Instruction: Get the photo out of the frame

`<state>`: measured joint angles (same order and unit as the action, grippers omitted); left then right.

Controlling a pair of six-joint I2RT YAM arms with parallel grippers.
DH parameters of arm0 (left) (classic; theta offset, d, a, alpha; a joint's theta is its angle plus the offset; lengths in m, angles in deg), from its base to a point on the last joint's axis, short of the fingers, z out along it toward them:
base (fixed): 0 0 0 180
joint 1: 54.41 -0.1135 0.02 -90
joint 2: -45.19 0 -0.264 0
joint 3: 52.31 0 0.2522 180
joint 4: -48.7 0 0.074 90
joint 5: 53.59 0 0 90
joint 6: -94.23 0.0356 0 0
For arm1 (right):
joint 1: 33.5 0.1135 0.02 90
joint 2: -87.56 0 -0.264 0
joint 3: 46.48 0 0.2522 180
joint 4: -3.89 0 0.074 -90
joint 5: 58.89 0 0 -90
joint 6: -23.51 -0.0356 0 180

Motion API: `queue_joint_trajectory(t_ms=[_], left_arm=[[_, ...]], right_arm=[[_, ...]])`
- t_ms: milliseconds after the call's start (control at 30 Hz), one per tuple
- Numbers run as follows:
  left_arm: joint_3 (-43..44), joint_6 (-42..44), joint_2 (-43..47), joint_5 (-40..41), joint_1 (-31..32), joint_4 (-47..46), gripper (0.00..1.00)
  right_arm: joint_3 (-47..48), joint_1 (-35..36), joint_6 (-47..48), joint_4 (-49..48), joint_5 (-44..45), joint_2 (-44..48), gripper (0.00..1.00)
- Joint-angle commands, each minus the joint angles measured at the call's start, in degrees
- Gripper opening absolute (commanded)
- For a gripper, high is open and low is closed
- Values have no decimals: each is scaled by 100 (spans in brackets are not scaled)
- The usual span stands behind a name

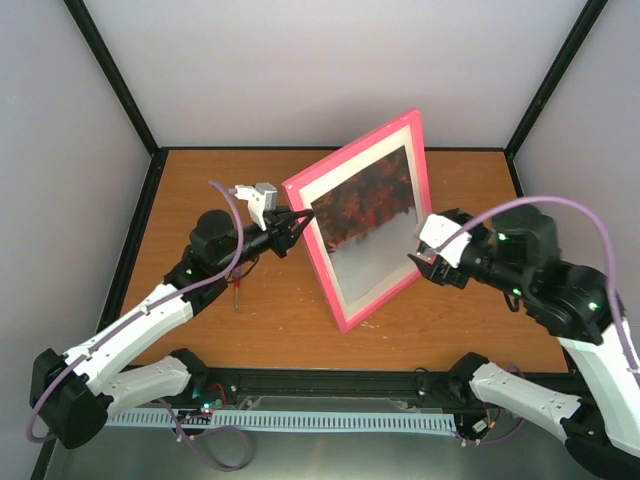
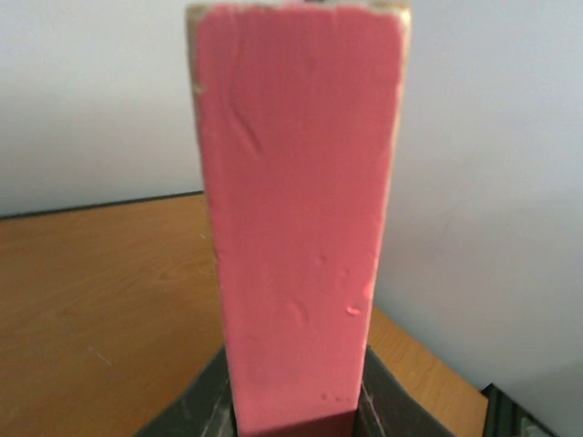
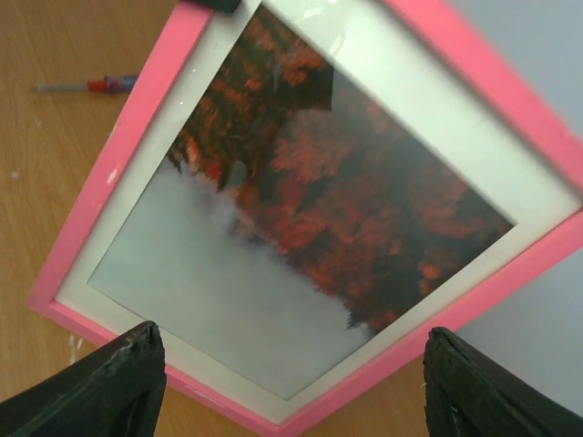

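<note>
The frame (image 1: 350, 149), with its bright pink border, is held tilted in the air above the table. Behind its glass is the photo (image 1: 370, 215), dark red and black at the top, pale grey below, inside a white mat. My left gripper (image 1: 295, 222) is shut on the frame's left edge. In the left wrist view that pink edge (image 2: 296, 228) rises from between the dark fingers (image 2: 191, 410). On the frame's right side my right gripper (image 1: 420, 250) is open and faces the glass. In its wrist view the photo (image 3: 310, 209) fills the space above the wide-apart fingertips (image 3: 118, 382).
A small red-handled screwdriver (image 1: 238, 295) lies on the wooden table (image 1: 200, 180) under the left arm, also seen as the screwdriver (image 3: 96, 86) behind the frame. Grey walls and black posts enclose the table on three sides.
</note>
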<state>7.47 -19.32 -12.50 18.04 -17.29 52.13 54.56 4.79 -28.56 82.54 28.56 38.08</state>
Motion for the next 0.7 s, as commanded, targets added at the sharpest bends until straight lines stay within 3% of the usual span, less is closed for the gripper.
queue_joint_trajectory(t_ms=[0, 533, 667], left_arm=[[-484, -991, -61, -152, -65, -969, 1], [-2127, -2597, -937, 1369, -66, -3115, 1], [-2183, -2610, -1438, 1311, -72, -3476, 1]], right_arm=[[-849, -91, -171, -501, -43, -6, 75], [-3639, -974, -514, -2217, -595, 552, 75], [-4164, -998, -618, -2678, -593, 579, 75]])
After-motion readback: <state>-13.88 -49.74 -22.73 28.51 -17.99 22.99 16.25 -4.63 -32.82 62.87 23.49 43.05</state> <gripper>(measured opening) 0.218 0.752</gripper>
